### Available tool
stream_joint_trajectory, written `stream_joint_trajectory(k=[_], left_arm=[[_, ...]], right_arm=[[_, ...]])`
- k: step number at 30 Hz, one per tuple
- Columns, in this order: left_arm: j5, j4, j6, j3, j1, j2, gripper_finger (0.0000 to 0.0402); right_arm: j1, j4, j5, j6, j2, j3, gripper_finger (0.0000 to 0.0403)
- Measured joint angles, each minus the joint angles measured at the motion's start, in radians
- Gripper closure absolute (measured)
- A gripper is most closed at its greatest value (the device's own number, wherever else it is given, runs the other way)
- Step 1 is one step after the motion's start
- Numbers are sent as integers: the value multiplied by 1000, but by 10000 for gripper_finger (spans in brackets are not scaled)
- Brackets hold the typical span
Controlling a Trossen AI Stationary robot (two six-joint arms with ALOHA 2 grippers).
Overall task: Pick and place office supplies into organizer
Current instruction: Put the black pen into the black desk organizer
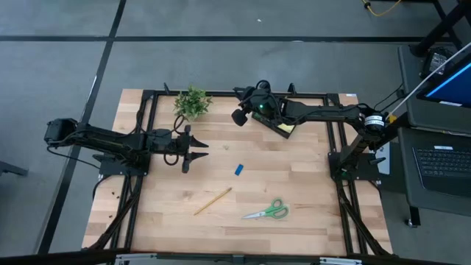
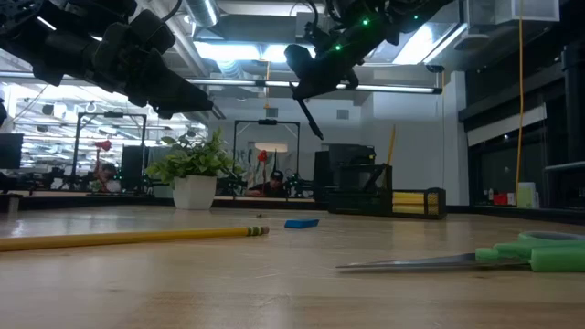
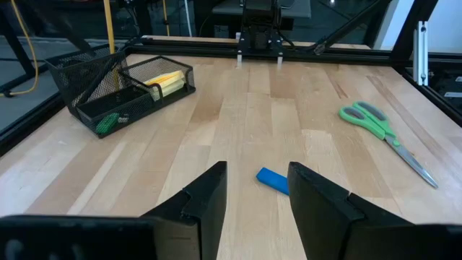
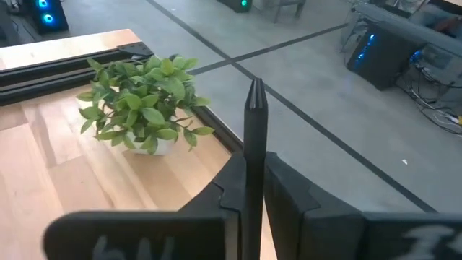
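The black mesh organizer (image 1: pixel 284 126) (image 3: pixel 123 90) (image 2: pixel 366 187) stands near the table's far edge. It holds a yellow sticky-note pad (image 3: pixel 163 79), a green eraser (image 3: pixel 108 123) and an upright pencil (image 2: pixel 391 146). My right gripper (image 1: pixel 241 116) (image 4: pixel 251 173) hovers high beside the organizer, toward the plant, shut on a black pen (image 4: pixel 255 123) (image 2: pixel 311 117). My left gripper (image 1: pixel 197 150) (image 3: pixel 256 173) is open above the table, just short of the blue eraser (image 1: pixel 238 169) (image 3: pixel 273 179). A pencil (image 1: pixel 213 200) and green-handled scissors (image 1: pixel 268 212) (image 3: pixel 379 126) lie flat toward the near edge. My right gripper pinches the black pen's shaft (image 4: pixel 253 162) between its two fingers. The pen runs along the fingers, and its tapered end (image 4: pixel 255 94) sticks out past them. In the low view the pen slants down below the gripper, lifted clear of the table and the organizer.
A green potted plant (image 1: pixel 193 101) (image 4: pixel 141 101) stands at the far edge, left of the organizer. A black frame rail (image 1: pixel 221 93) borders the table top. Bare wood (image 1: pixel 309 177) lies between the eraser, the scissors and the organizer.
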Motion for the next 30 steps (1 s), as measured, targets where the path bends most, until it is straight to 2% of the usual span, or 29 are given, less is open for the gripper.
stream_joint_trajectory(k=[10, 19, 23, 30], left_arm=[[0, 0, 0, 0, 0, 0, 261], [-2, -8, 0, 0, 0, 0, 261], [-3, -5, 0, 0, 0, 0, 261], [-5, 0, -3, 0, 0, 0, 261]], right_arm=[[-20, -31, 0, 11, -9, 0, 374], [-24, -279, 72, 80, -182, -22, 375], [-21, -167, 74, 104, -297, -183, 375], [-21, 229, 72, 66, -487, -496, 374]])
